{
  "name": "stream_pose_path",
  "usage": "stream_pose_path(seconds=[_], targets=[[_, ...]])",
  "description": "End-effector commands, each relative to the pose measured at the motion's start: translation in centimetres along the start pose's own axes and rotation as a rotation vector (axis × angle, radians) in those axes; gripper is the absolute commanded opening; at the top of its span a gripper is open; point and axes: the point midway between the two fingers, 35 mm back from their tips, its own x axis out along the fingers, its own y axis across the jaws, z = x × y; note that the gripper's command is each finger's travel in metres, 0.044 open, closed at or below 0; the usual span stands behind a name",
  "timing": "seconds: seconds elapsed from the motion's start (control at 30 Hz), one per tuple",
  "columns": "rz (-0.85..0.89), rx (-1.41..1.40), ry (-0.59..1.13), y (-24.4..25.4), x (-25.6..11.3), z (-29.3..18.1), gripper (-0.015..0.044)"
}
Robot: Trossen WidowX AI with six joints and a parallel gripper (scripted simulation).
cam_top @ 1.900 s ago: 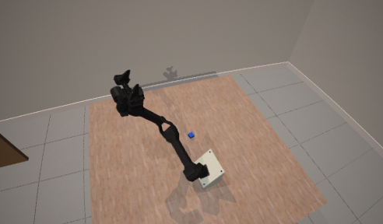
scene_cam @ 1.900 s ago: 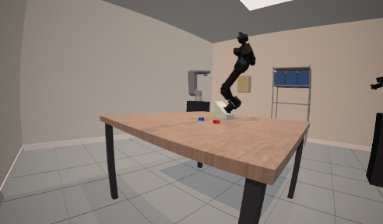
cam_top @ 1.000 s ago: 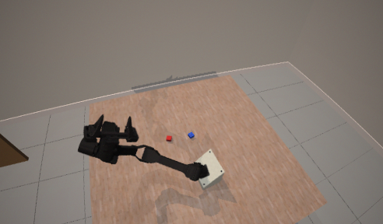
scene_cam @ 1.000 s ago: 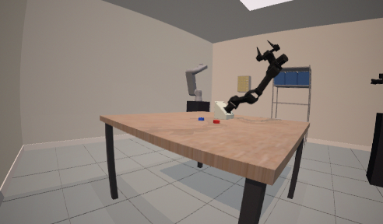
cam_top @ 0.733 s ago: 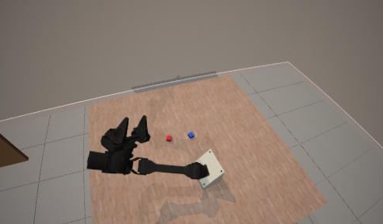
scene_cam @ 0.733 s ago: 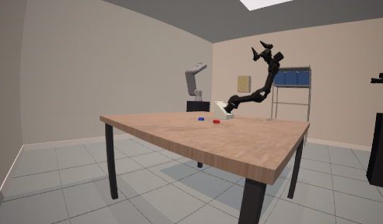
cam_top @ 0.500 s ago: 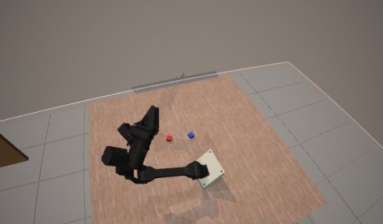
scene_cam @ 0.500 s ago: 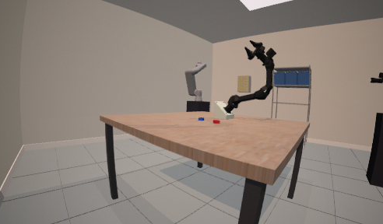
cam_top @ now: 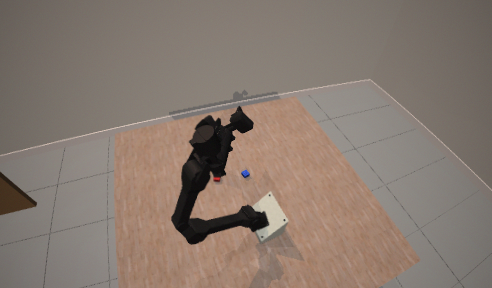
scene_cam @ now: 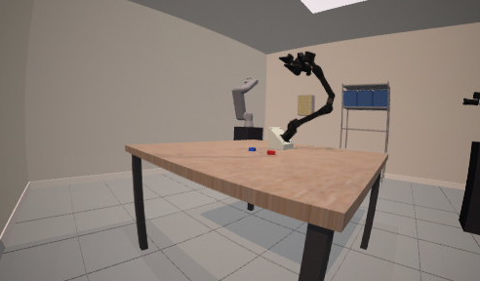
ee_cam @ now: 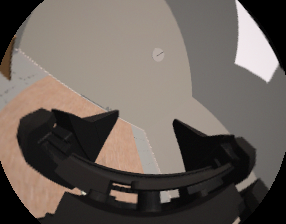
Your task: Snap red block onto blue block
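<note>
See the claw [cam_top: 231, 142] [scene_cam: 284, 63] [ee_cam: 146, 117] released, with fingers spread wide and holding nothing, high over the surface [cam_top: 340, 225] [scene_cam: 234, 166] [ee_cam: 59, 100]. Find the red block [cam_top: 217, 179] [scene_cam: 271, 152] well below the claw, resting on the surface and partly hidden beneath the hardware from above; look for the blue block [cam_top: 245, 173] [scene_cam: 252, 149] also below the claw, apart from the red one. In the wrist view, cannot make out either block between or beyond the fingertips.

Expect light, stiff handling, probably like hard plastic, with little risk of crushing but some chance of slipping or twisting on smooth faces. Bring the claw down and grip squarely across two opposite sides, keeping the underside free for pressing onto the blue block. Can read no brand, label or writing on either block or on the claw.
</note>
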Motion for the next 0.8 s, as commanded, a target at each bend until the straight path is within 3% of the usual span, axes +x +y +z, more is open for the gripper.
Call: stream_pose_path(seconds=[0.0,0.23,0.43,0.77], targets=[[0.165,0.136,0.107,3.2,4.4,-2.5,0.044],[0.441,0.37,0.394,11.9,10.7,-7.6,0.044],[0.581,0.496,0.671,19.2,13.1,-11.9,0.044],[0.658,0.558,1.334,33.0,11.2,-22.1,0.044]])
